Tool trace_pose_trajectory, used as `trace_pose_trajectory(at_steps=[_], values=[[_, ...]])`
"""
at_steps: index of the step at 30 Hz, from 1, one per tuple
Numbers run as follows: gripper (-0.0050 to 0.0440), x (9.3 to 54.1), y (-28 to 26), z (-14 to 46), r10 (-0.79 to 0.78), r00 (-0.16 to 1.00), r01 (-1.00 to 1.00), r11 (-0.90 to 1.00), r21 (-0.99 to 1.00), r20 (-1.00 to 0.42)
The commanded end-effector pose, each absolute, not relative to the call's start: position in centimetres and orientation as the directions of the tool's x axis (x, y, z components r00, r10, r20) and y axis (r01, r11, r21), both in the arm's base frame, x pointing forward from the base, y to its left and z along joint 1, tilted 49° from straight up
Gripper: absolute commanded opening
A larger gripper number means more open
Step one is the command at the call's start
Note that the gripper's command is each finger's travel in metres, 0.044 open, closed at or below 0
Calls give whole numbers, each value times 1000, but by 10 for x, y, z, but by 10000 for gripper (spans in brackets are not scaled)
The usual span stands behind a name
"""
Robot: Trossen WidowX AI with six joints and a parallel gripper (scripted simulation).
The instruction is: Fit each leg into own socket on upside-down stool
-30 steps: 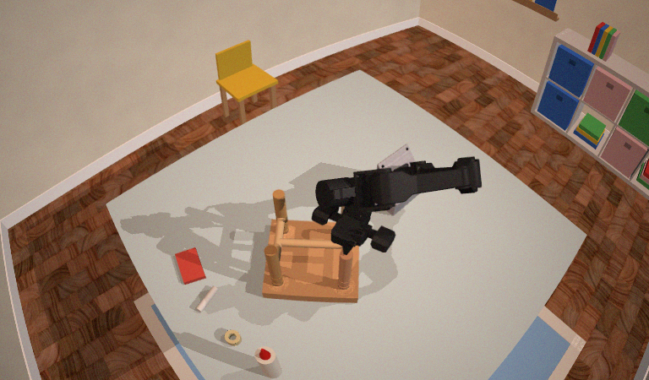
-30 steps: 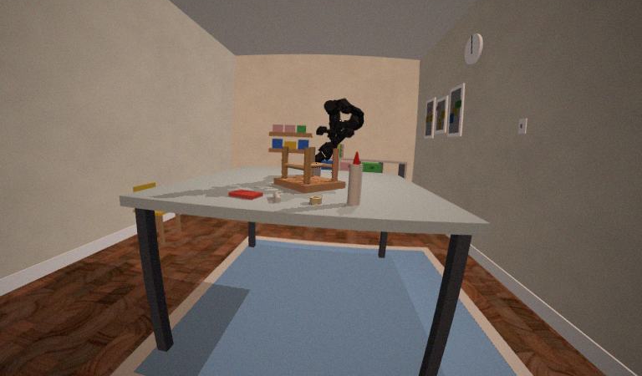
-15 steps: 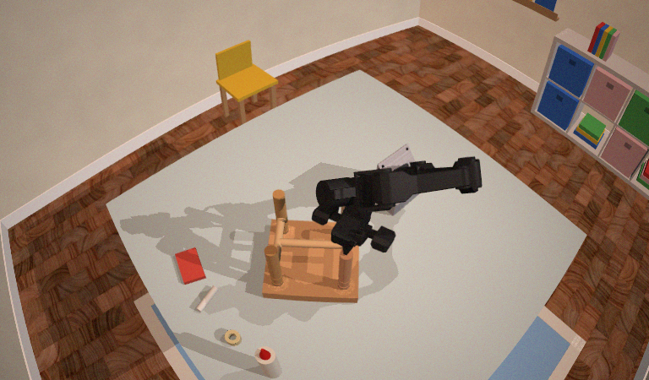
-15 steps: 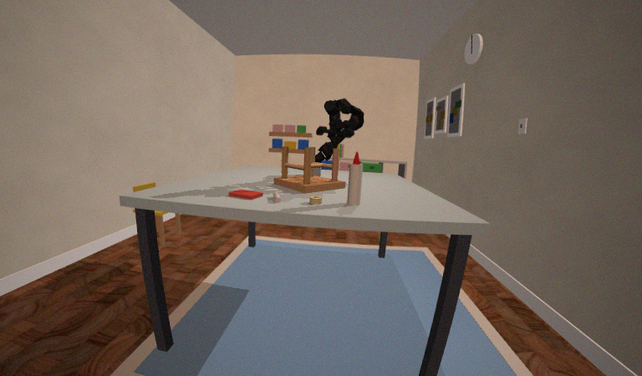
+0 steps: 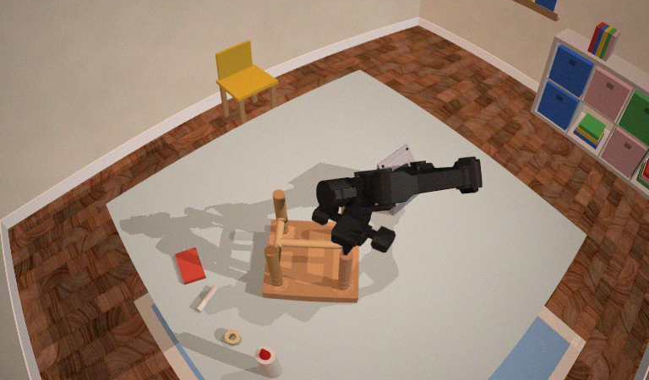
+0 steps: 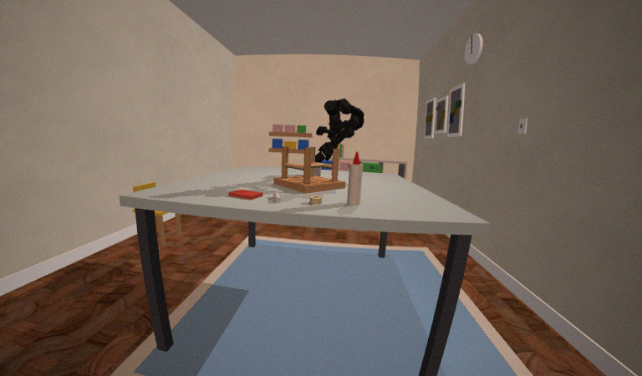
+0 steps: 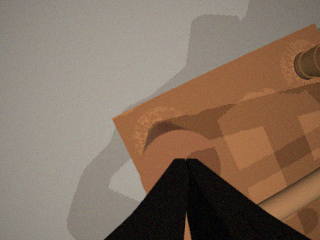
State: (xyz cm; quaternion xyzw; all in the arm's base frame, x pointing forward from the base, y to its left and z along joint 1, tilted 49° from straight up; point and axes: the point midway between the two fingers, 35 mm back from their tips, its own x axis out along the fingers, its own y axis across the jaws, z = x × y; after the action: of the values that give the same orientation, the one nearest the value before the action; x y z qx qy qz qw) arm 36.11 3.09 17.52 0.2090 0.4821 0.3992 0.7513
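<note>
The wooden stool (image 5: 311, 266) stands upside down with its seat flat on the table; it also shows in the exterior view (image 6: 309, 175). Three legs stand upright in it: back left (image 5: 280, 204), front left (image 5: 273, 264) and front right (image 5: 345, 269). The fourth corner is hidden behind my arm. Rungs join the legs. My gripper (image 5: 351, 250) is shut and holds nothing, with its tips just above the top of the front right leg. In the wrist view the shut fingers (image 7: 187, 168) sit over a round leg top (image 7: 175, 150) near a seat corner, and another leg (image 7: 308, 63) shows farther off.
A red block (image 5: 189, 265), a short white dowel (image 5: 206, 298), a tape ring (image 5: 232, 334) and a glue bottle with a red cap (image 5: 265, 357) lie left and in front of the stool. A pale flat plate (image 5: 397, 158) lies behind my arm.
</note>
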Motion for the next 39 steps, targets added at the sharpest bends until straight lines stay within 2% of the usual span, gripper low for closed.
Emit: trace_pose_trajectory(at_steps=[1,39], values=[[0,358,52,156,809,141,-395,575,717,-571],[0,359,47,160,808,150,-396,577,715,-569]])
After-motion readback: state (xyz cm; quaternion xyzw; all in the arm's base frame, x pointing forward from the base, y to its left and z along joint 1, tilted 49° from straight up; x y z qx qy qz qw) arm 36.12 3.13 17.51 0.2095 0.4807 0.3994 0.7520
